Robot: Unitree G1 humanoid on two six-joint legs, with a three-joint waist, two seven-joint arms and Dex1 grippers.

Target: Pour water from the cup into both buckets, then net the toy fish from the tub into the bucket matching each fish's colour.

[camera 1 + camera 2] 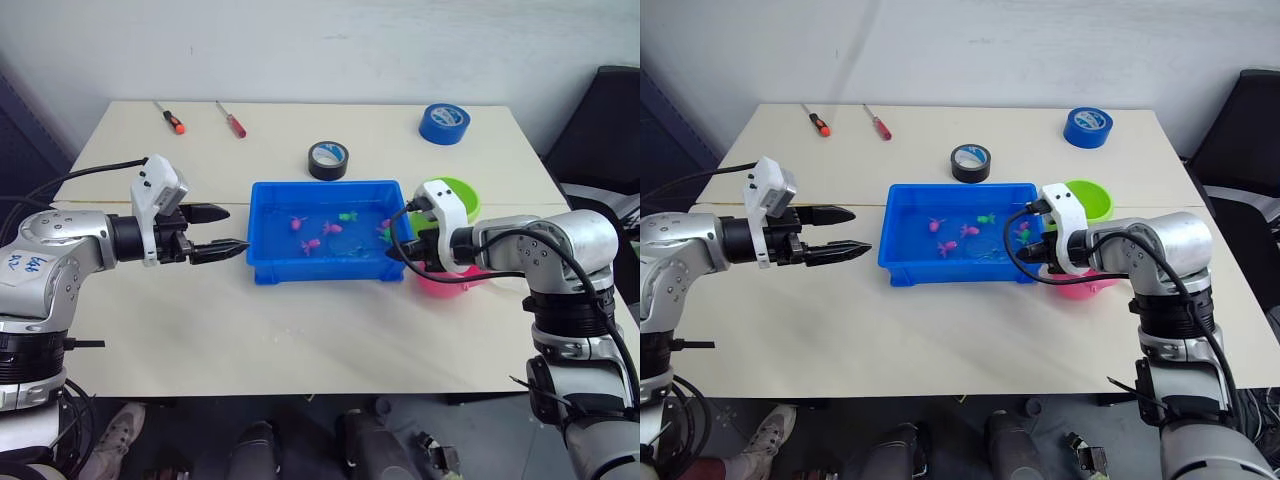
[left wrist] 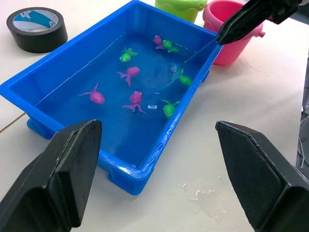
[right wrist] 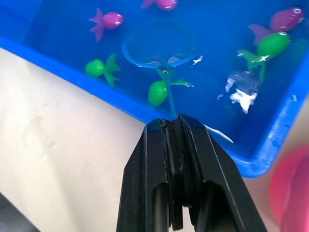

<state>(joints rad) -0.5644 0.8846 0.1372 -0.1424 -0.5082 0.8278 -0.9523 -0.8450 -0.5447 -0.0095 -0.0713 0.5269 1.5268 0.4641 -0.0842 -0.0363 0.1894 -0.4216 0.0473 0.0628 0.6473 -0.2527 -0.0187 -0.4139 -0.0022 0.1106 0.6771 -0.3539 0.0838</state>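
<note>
Right gripper (image 3: 175, 126) is clamped on the thin handle of the net (image 3: 161, 47), reaching in over the near right corner of the tub (image 1: 262, 262). The hoop lies in the water among the toy fish (image 2: 133, 72), empty as far as I can see, a green one just beside the handle, a pink one off to one side.

Left gripper (image 1: 218, 232) hangs just off the tub's left wall, fingers spread wide, holding nothing.

Green bucket (image 1: 467, 194) and pink bucket (image 1: 440, 285) stand close together just beside the tub's right end, partly behind the right arm.

Step in hand, by my reading: scooping. To do it well, slide the hoop under one fish only, lift level so it cannot roll off the rim, let it drain, then carry it the short way to the bucket of its colour. The green fish near the handle looks the easy pick.

Surface: pale tabletop, a wet patch near the tub's front. Black tape roll (image 1: 328, 160) behind the tub, blue tape roll (image 1: 444, 123) far right, two screwdrivers (image 1: 172, 119) far left. Plain white wall behind; a dark chair at the right.
</note>
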